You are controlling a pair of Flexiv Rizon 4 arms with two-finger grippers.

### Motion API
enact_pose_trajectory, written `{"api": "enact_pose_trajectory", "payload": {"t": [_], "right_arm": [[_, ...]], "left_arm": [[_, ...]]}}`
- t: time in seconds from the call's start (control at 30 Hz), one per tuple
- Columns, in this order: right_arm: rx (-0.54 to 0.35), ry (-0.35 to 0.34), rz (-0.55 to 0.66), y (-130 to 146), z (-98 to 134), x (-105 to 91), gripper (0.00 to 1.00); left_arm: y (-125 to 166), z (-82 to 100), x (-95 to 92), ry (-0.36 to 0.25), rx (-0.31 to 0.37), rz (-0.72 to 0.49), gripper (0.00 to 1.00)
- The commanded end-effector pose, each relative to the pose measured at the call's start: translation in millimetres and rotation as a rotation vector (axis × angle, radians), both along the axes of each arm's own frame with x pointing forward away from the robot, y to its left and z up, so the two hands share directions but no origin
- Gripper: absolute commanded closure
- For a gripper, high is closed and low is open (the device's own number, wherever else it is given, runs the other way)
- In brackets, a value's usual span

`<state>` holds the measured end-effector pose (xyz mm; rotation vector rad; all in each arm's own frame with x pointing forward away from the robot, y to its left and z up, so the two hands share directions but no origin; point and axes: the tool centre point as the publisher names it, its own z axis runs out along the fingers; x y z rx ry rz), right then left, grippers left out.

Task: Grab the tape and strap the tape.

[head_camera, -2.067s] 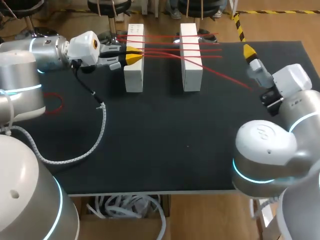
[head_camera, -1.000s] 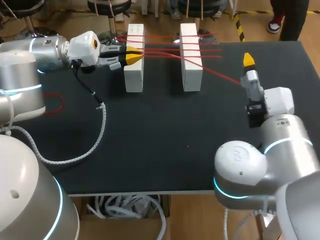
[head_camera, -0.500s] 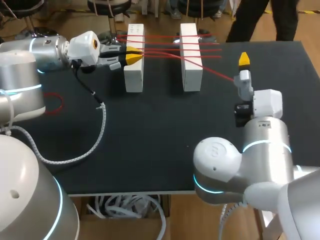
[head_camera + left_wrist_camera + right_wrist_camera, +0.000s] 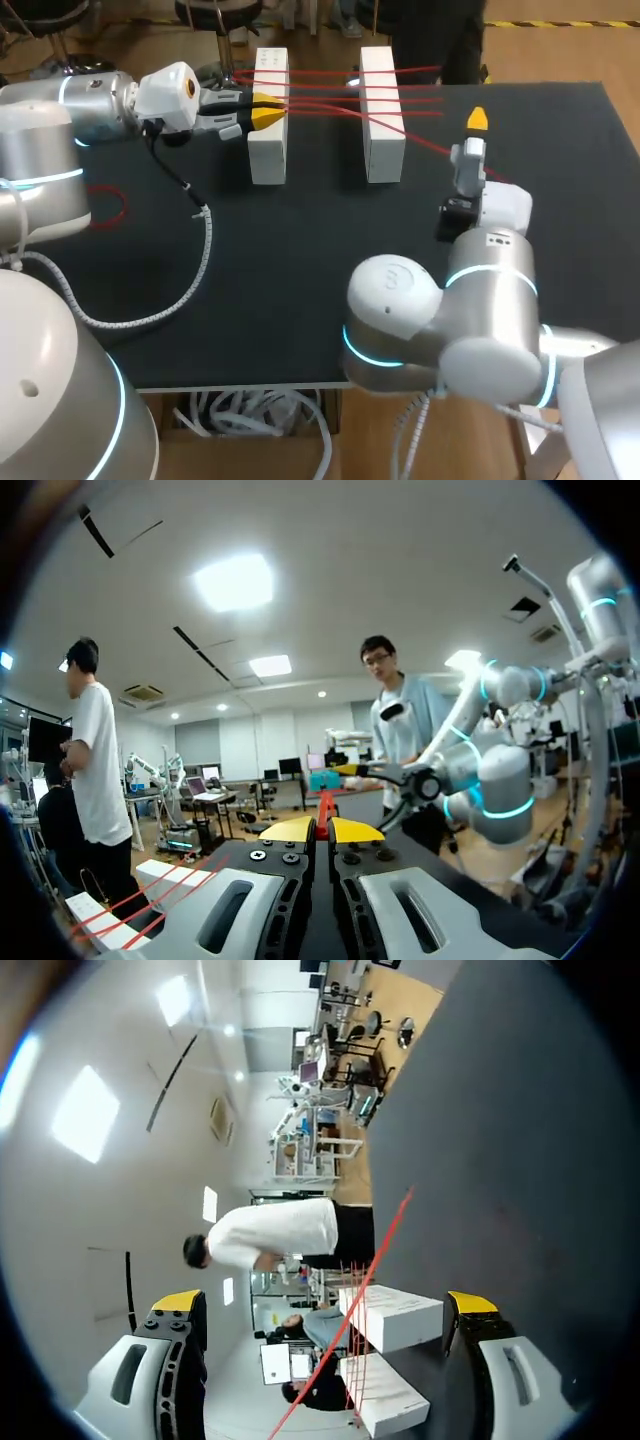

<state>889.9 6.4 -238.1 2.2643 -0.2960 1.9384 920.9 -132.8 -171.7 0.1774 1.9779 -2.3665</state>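
Note:
Two white blocks (image 4: pixel 268 120) (image 4: pixel 380 110) stand at the table's far side, with red tape (image 4: pixel 325 98) strung across them in several strands. At the left block, my left gripper (image 4: pixel 265 113) is shut on the tape. The left wrist view shows its yellow tips (image 4: pixel 320 830) pinching the red strip (image 4: pixel 323 815). A loose strand (image 4: pixel 430 148) runs from the right block toward my right gripper (image 4: pixel 477 122). My right gripper (image 4: pixel 325 1303) is open, and the strand (image 4: pixel 372 1265) passes between its fingers untouched, with the blocks (image 4: pixel 392 1318) ahead.
A red loop (image 4: pixel 115 205) lies on the black mat (image 4: pixel 300 270) at the left. The left arm's white cable (image 4: pixel 200 255) trails across the mat. My right arm's bulky joints (image 4: pixel 440 320) hang over the near right part.
My right arm has swung left, bringing its open gripper nearer the right block and the loose strand. The left gripper has not moved.

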Motion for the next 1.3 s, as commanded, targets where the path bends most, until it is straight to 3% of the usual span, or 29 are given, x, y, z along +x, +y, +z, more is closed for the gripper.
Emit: {"api": "enact_pose_trajectory", "payload": {"t": [0.03, 0.27, 0.8, 0.87, 0.93, 1.07, 1.1, 1.3], "right_arm": [[-0.009, 0.033, -0.244, 6.3, 7.3, 9.3, 0.00], [0.038, -0.041, -0.183, -0.9, 6.9, 21.6, 0.00], [0.079, -0.091, 0.047, -17.4, 13.0, 25.7, 0.01], [0.082, -0.099, 0.058, -19.5, 15.4, 26.9, 0.10], [0.082, -0.104, 0.068, -21.1, 17.9, 27.7, 0.30], [0.080, -0.114, 0.087, -23.6, 19.2, 28.3, 0.38], [0.079, -0.114, 0.090, -24.0, 19.2, 28.2, 0.50], [0.073, -0.114, 0.107, -27.6, 21.1, 25.3, 0.52]], "left_arm": [[0.3, -0.8, 0.4, -0.001, -0.001, -0.002, 1.00], [0.3, -0.8, 0.4, -0.001, -0.001, -0.002, 1.00], [0.3, -0.8, 0.4, -0.001, -0.001, -0.002, 1.00], [0.3, -0.8, 0.4, -0.001, -0.001, -0.002, 1.00], [0.3, -0.8, 0.4, -0.001, -0.001, -0.002, 1.00], [0.3, -0.8, 0.4, -0.001, -0.001, -0.002, 1.00], [0.3, -0.8, 0.4, -0.001, -0.001, -0.002, 1.00], [0.3, -0.8, 0.4, -0.001, -0.001, -0.002, 1.00]]}}
